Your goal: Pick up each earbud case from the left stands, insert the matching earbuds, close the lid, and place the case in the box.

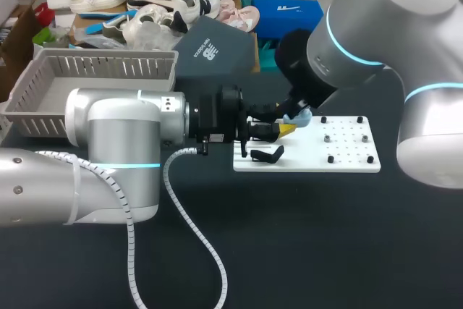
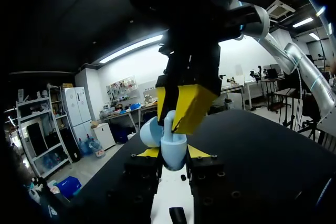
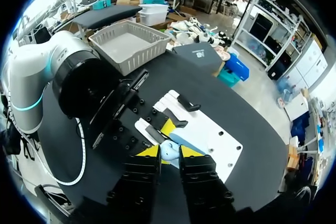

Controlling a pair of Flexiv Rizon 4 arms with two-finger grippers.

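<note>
The left arm [image 1: 116, 142] lies level along the table. Its left hand [image 2: 173, 153] is closed, both yellow tips pressing a pale blue case [image 2: 173, 148] from two sides. The right arm [image 1: 376, 41] bends down from above. Its right hand [image 3: 169, 151] meets the left hand tip to tip, fingers closed on the upper part of the same case.

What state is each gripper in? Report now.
Left gripper: shut on the light blue earbud case.
Right gripper: shut on the same case.

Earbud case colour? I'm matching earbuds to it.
The earbud case is pale blue; left wrist view shows it best.
</note>
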